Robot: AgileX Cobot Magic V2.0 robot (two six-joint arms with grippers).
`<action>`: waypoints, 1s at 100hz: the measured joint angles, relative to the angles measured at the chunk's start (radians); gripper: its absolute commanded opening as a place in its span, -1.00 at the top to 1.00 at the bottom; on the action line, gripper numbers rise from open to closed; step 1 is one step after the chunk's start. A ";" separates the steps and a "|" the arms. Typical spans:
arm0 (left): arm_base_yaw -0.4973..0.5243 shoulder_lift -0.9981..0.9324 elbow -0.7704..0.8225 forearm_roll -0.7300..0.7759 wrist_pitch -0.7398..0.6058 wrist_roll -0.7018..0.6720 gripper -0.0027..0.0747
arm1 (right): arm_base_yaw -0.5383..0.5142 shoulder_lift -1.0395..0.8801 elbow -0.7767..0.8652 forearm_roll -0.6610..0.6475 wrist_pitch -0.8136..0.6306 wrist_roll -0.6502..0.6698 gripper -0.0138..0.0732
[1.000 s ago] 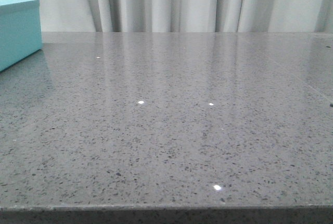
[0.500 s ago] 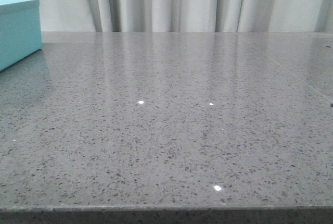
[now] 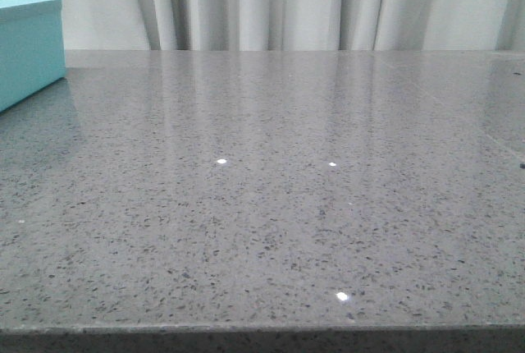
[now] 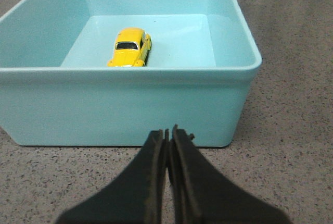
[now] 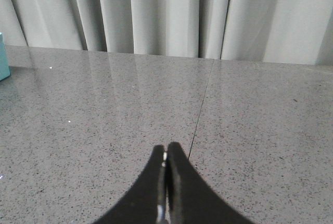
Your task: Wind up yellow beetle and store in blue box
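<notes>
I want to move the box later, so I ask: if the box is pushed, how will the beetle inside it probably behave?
The beetle stands on its wheels on the smooth floor of the box, touching no wall, so it would probably roll. It looks small and rigid, so it should not deform. The walls rise well above it, so it would likely stay inside.

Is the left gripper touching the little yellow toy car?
Apart. In the left wrist view the left gripper sits outside the turquoise box, whose wall separates it from the yellow car.

Front view: blue box (image 3: 29, 49) at far left sits in the same place as before; no change observed.
</notes>
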 measured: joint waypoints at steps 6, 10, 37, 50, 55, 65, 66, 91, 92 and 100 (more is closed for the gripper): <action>0.000 -0.015 0.014 0.019 -0.031 0.000 0.98 | 0.000 0.000 0.000 0.000 0.000 0.000 0.82; 0.000 -0.023 0.031 0.028 -0.071 0.000 0.98 | 0.000 0.000 0.000 0.000 0.000 0.000 0.82; -0.066 -0.114 0.227 0.035 -0.411 -0.039 0.98 | 0.000 0.000 0.001 0.000 0.000 0.000 0.82; -0.097 -0.174 0.318 0.036 -0.456 -0.048 0.98 | 0.000 0.000 0.001 0.000 0.000 0.000 0.82; -0.105 -0.197 0.347 0.036 -0.466 -0.048 0.98 | 0.000 0.000 0.001 0.000 0.000 0.000 0.82; -0.121 -0.205 0.349 0.036 -0.466 -0.050 0.98 | 0.000 0.000 0.001 0.000 0.000 0.000 0.82; -0.121 -0.205 0.349 0.036 -0.466 -0.050 0.98 | 0.000 -0.002 0.001 0.000 0.000 0.000 0.82; -0.159 -0.205 0.349 0.036 -0.446 -0.050 0.98 | 0.000 -0.002 0.001 0.000 0.000 0.000 0.82; -0.163 -0.205 0.349 0.036 -0.446 -0.050 0.98 | 0.000 -0.002 0.001 0.000 0.000 0.000 0.82; -0.170 -0.205 0.349 0.036 -0.446 -0.050 0.98 | 0.000 -0.002 0.001 0.000 0.000 0.000 0.82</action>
